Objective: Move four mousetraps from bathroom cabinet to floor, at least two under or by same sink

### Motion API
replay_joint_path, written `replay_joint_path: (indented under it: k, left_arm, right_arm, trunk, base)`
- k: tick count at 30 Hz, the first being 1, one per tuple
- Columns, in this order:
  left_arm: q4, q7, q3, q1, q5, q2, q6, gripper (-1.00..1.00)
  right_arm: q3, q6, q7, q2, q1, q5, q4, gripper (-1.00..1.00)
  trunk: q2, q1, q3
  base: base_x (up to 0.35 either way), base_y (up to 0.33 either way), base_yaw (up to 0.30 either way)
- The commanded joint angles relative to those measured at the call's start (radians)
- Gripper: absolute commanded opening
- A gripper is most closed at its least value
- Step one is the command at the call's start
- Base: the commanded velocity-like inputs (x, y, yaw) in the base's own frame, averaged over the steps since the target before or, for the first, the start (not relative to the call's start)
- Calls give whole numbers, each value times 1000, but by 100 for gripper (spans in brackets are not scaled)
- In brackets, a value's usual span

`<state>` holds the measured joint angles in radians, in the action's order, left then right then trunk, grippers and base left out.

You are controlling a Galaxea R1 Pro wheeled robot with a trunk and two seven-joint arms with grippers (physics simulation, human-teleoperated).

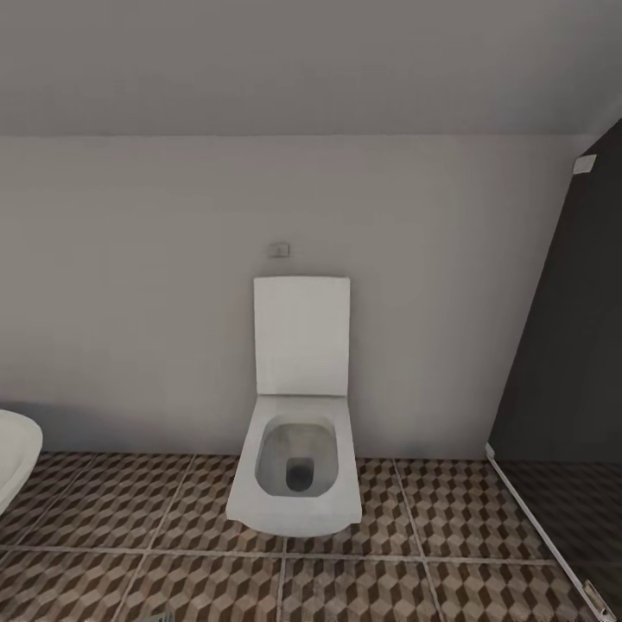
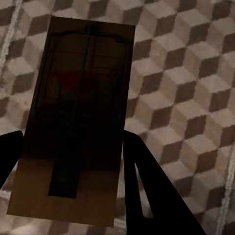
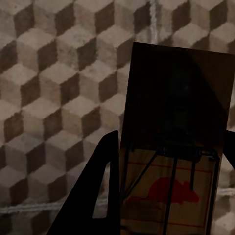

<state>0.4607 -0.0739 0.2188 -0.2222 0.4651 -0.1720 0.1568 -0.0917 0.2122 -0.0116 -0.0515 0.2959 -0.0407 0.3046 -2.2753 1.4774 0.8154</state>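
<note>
In the left wrist view, a dark-brown mousetrap (image 2: 83, 98) with a wire bar sits between two black fingers. My left gripper (image 2: 73, 156) is shut on it above the cube-patterned bathroom floor (image 2: 186, 88). The right wrist view shows a second mousetrap (image 3: 181, 98) with a red mouse print. My right gripper (image 3: 169, 166) is shut on its sides over the same tile pattern (image 3: 58, 73). The cabinet is out of view. The head view takes in the bathroom floor (image 1: 432, 518) along the far wall.
A white toilet (image 1: 298, 458) with its lid up stands against the grey wall straight ahead. The rim of a white basin (image 1: 13, 458) pokes in at the left edge. A dark glass panel (image 1: 570, 345) with a floor rail closes off the right side.
</note>
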Motion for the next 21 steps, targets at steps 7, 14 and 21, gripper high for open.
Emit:
replay_joint_path:
  k: [7, 14, 21]
  left_arm:
    - [3, -7, 8, 0, 6, -1, 4, -100]
    - [3, -7, 8, 0, 6, -1, 4, -100]
    - [3, -7, 8, 0, 6, -1, 4, -100]
  right_arm:
    - [-7, 6, 2, 0, 0, -2, 2, -100]
    - [-5, 6, 2, 1, 0, -2, 2, -100]
    - [-6, 6, 2, 1, 0, -2, 2, -100]
  trunk:
    - [-50, 27, 23]
    - [-99, 54, 45]
    - [-148, 80, 67]
  base:
    - [0, 0, 0]
    - [0, 0, 0]
    - [0, 0, 0]
